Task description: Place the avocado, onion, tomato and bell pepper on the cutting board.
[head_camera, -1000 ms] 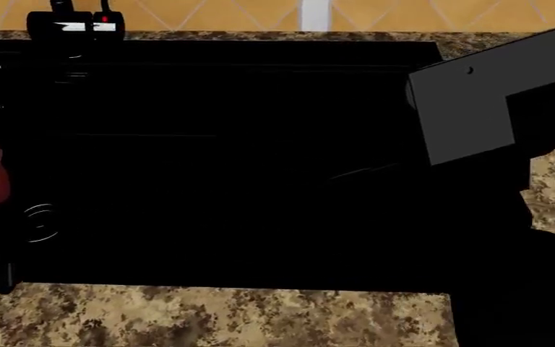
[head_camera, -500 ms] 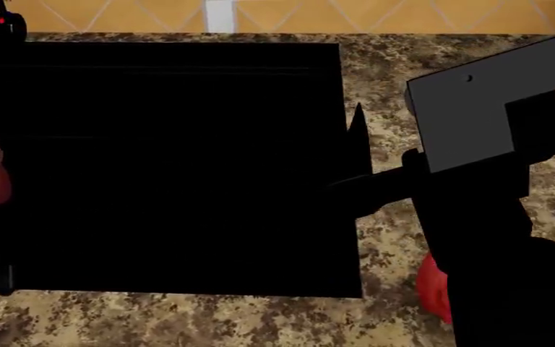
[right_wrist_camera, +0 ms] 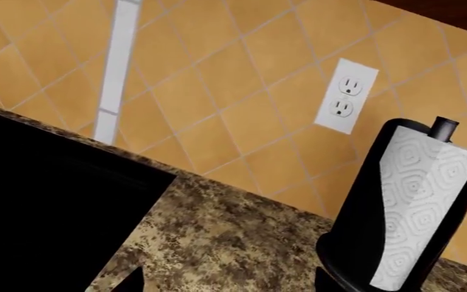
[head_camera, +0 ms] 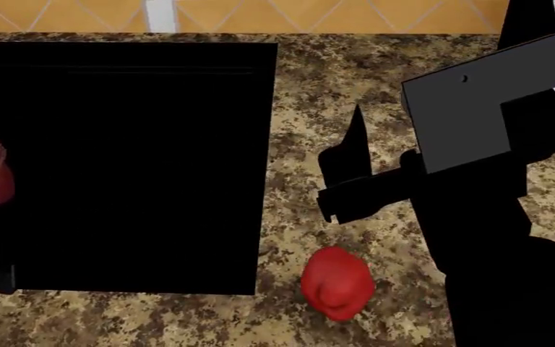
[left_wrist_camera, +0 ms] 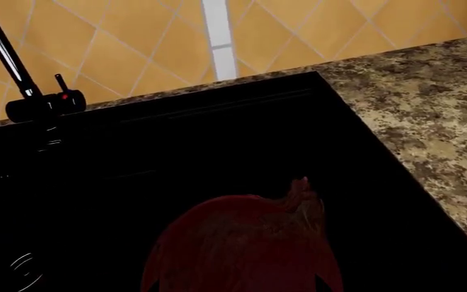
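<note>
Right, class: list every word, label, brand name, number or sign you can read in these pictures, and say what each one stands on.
None: no readable text shows in any view.
The white wall outlet is blank.
The white patterned paper towel roll bears only a printed pattern.
The dark sink tap has a red dot, no lettering.
The lumpy red bell pepper carries no label.

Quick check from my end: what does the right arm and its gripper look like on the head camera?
The right arm is matte black, with a flat, angular dark-grey panel bearing two small dots. Its right gripper is black too, with a pointed finger. No cables or labels show.
</note>
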### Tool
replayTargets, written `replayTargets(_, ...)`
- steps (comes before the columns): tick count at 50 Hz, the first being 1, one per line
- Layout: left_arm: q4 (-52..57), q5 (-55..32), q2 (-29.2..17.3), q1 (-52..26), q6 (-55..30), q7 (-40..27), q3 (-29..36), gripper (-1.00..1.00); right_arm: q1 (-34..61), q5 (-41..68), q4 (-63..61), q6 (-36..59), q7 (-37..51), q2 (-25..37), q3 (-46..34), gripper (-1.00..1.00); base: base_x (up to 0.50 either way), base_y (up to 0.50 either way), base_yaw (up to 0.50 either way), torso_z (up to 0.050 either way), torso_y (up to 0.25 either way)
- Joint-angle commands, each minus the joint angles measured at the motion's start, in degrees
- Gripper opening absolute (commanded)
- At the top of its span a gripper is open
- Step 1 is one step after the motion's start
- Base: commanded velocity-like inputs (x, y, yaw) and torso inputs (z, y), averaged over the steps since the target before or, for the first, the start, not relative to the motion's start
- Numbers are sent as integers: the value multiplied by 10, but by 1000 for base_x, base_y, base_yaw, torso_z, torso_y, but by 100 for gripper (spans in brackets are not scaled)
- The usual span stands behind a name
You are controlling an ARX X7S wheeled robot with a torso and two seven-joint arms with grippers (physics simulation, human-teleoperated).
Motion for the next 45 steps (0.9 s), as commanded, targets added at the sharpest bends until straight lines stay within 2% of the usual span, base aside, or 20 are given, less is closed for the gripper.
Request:
replayTargets(1, 0, 12, 11, 6, 11, 20, -13, -100, 4, 2, -9, 22, -15, -11, 12, 100, 0, 0, 0, 0, 0)
replayTargets(6, -2, 18, 13, 5, 11, 27, -11, -100, 10, 10, -17, 52, -10, -12, 14, 100, 0, 0, 0, 0, 0)
replayTargets(12, -2, 20, 13, 5, 14, 28, -10, -100, 46, 50, -23, 151, 2, -30, 39, 100, 0, 0, 0, 0, 0)
replayTargets(13, -2, 21, 14, 6, 14, 29, -9, -100, 57, 135, 15, 154, 86, -11, 47, 100, 0, 0, 0, 0, 0)
replayTargets(16, -3, 21, 14, 3, 14, 31, -8, -100, 85, 365, 60, 153, 241, 23, 48, 100, 0, 0, 0, 0, 0)
replayTargets(26, -1, 26, 13, 8, 18, 37, -8, -100, 110, 640, 146, 142, 436, 51, 27, 100, 0, 0, 0, 0, 0)
replayTargets(31, -3, 22, 13, 1, 19, 35, -5, -100, 125, 701, 173, 132, 466, 61, -3, 100, 0, 0, 0, 0, 2)
replayTargets(37, -3, 22, 10, 1, 21, 38, -6, -100, 131, 708, 185, 128, 453, 70, -30, 100, 0, 0, 0, 0, 0)
replayTargets(45, -1, 30, 9, 7, 25, 41, -6, -100, 131, 776, 192, 111, 478, 84, -60, 100, 0, 0, 0, 0, 0)
